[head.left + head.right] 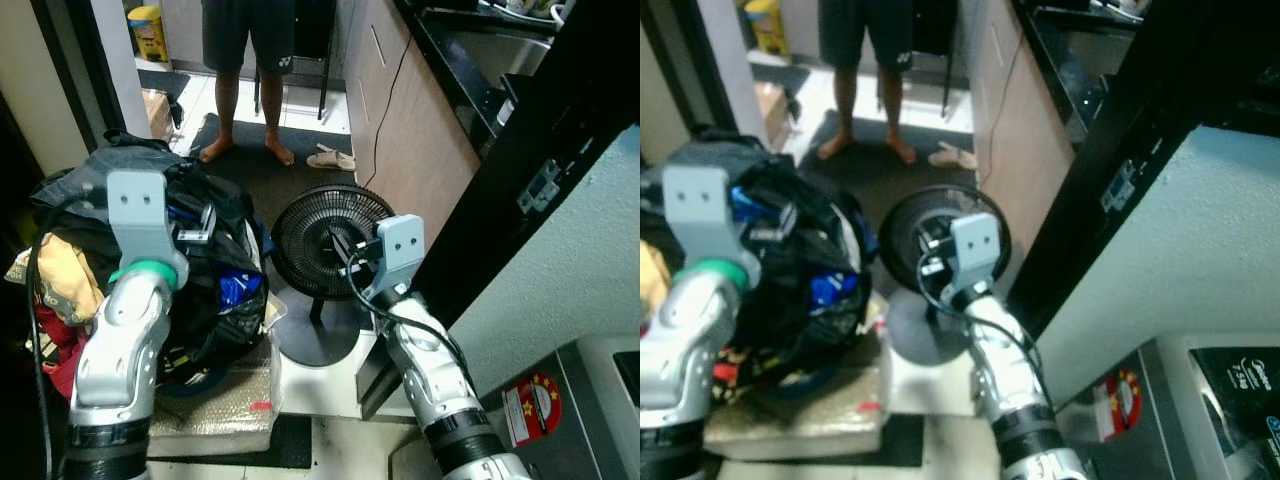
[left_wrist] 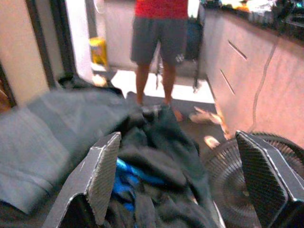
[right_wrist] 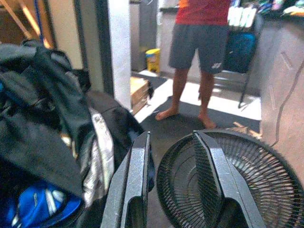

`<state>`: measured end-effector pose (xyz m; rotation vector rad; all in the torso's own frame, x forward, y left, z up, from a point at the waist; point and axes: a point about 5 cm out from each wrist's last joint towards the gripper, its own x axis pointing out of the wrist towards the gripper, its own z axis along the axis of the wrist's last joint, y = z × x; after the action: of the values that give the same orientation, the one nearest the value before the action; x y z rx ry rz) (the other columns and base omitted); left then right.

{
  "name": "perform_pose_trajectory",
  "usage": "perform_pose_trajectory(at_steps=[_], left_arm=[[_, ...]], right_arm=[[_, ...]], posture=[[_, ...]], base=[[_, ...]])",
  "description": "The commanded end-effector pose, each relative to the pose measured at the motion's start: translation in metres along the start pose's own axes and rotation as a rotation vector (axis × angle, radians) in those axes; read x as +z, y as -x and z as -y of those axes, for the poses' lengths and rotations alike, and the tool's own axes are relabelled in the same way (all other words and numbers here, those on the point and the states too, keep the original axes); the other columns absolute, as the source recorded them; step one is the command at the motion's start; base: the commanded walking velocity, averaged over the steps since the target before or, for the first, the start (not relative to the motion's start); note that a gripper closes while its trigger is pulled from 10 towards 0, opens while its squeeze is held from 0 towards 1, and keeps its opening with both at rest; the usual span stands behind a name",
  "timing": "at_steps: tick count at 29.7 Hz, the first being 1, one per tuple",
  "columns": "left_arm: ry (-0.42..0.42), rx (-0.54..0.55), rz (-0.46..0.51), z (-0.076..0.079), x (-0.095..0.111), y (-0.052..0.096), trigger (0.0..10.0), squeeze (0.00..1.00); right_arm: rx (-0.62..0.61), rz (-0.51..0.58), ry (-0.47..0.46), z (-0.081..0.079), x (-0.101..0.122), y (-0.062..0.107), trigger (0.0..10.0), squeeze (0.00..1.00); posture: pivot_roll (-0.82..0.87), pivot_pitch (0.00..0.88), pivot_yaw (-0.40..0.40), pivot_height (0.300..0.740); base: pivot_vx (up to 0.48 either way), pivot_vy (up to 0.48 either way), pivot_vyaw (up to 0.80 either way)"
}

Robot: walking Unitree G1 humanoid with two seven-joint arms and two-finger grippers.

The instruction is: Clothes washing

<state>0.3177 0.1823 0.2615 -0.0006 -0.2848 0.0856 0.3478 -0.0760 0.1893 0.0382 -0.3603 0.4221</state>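
Heaped high on the robot's left, beside a black floor fan (image 1: 330,240): a pile of dark clothes (image 1: 215,280), blue fabric showing through. Directly ahead of and just below the left gripper (image 2: 178,178), fingers (image 2: 102,173) spread wide over the heap. Clearly the nearer arm for a grab. Right gripper (image 3: 171,180) raised before the fan grille, 2 fingers slightly parted, holding nothing, clothes off to its side. Barefoot person (image 1: 250,60) standing beyond.
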Motion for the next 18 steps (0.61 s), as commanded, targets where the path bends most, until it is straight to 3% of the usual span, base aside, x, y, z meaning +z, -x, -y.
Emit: perform_pose_trajectory(at_steps=[1, 2, 4, 18], left_arm=[[-0.1, -0.039, 0.095, 0.01, 0.014, 0.003, 10.0, 0.0], [-0.1, -0.039, 0.095, 0.01, 0.014, 0.003, 10.0, 0.0], [-0.203, -0.106, 0.142, 0.02, 0.018, 0.009, 10.0, 0.0], [-0.195, -0.146, 0.086, 0.026, 0.001, 0.017, 10.0, 0.0]], right_arm=[[0.012, 0.043, 0.007, -0.004, 0.007, 0.002, 10.0, 0.0], [0.012, 0.043, 0.007, -0.004, 0.007, 0.002, 10.0, 0.0], [0.009, 0.096, 0.01, -0.005, 0.02, 0.003, 10.0, 0.0], [-0.06, 0.156, -0.036, 0.005, 0.035, 0.004, 10.0, 0.0]], posture=[[0.15, 0.078, -0.044, 0.74], [0.15, 0.078, -0.044, 0.74], [0.14, 0.074, -0.035, 0.74], [0.12, 0.069, -0.026, 0.74]], base=[[0.0, 0.0, 0.0], [0.0, 0.0, 0.0], [0.0, 0.0, 0.0], [0.0, 0.0, 0.0]])
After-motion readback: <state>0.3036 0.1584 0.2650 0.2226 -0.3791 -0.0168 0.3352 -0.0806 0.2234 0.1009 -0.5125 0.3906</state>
